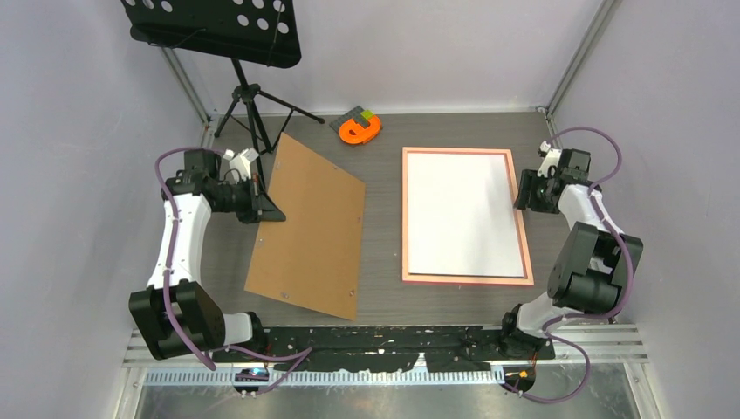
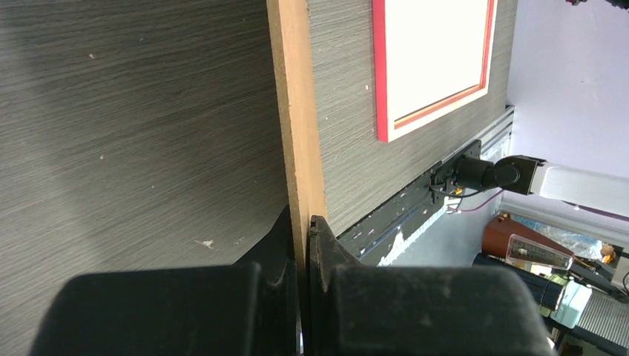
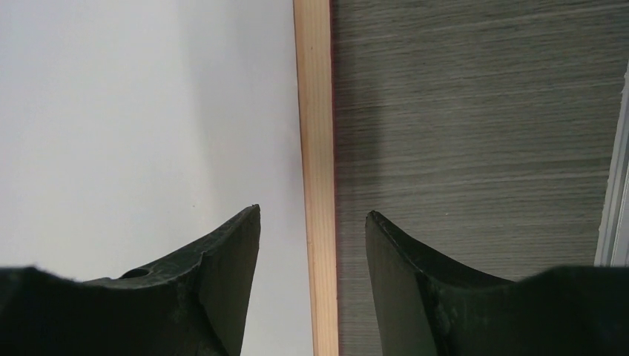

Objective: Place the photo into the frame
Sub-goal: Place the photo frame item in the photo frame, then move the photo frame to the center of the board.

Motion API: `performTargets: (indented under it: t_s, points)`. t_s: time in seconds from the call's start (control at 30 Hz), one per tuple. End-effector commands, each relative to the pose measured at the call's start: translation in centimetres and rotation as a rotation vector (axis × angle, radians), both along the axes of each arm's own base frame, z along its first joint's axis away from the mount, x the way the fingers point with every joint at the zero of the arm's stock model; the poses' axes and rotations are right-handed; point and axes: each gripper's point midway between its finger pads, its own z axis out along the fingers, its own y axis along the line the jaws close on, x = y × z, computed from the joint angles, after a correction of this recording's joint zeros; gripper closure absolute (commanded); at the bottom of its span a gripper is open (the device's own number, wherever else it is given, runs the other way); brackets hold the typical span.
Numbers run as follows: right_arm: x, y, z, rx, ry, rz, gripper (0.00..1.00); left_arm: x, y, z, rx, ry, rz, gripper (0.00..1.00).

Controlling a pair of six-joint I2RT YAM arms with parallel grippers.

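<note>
The dark wood-grain table point(image 1: 384, 218) fills the scene. On its left half is the brown backing board point(image 1: 310, 227), skewed to the table's edges; in the left wrist view it shows edge-on, and it does not lie flat. On the right half the frame point(image 1: 467, 280) lies flat and square to the table. A white sheet point(image 1: 462, 214) fills the space inside its salmon border. Whether this is the photo's blank back cannot be told.

A black music stand point(image 1: 214, 26) rises at the far left corner.

The left gripper point(image 2: 304, 219) is pressed together on the board's left edge — the thin brown edge runs straight between its fingers. The right gripper point(image 3: 311, 211) is spread wide over the frame's right rail: one finger above the white sheet, the other above bare table. It grips nothing, and contact with the rail cannot be judged.

A small orange tape-like object point(image 1: 359, 131) sits at the far edge, between board and frame.
</note>
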Motion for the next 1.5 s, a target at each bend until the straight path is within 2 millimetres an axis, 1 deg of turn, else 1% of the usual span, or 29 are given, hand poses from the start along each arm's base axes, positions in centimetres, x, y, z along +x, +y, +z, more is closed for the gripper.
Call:
performTargets:
  t_s: [0.0,0.13,0.3,0.47,0.67,0.97,1.2,1.47]
  points:
    - [1.8,-1.5,0.8,-0.039,-0.026,0.028,0.41,1.1,0.4,1.2,0.039,-0.156,-0.036,1.00]
    - [2.2,-1.6,-0.7,-0.016,0.017,0.047,0.46,1.1,0.3,1.0,0.037,-0.152,-0.037,1.00]
    - [2.6,-1.6,-1.6,0.007,0.032,0.062,0.55,1.1,0.3,0.9,0.033,-0.150,-0.035,1.00]
    - [3.0,-1.3,-2.7,0.040,0.052,0.074,0.58,1.2,0.3,1.0,0.033,-0.152,-0.033,1.00]
    - [3.3,-1.2,-3.5,0.059,0.068,0.081,0.61,1.2,0.3,0.8,0.031,-0.146,-0.028,1.00]
    - [3.3,-0.8,-4.3,0.090,0.082,0.084,0.66,1.3,0.3,0.8,0.030,-0.149,-0.025,1.00]
    - [3.1,-0.3,-4.1,0.114,0.078,0.086,0.76,1.4,0.3,0.8,0.031,-0.154,-0.017,1.00]
    - [2.5,1.3,-3.5,0.185,0.065,0.063,0.90,2.4,-0.2,1.2,-0.036,-0.166,0.011,1.00]
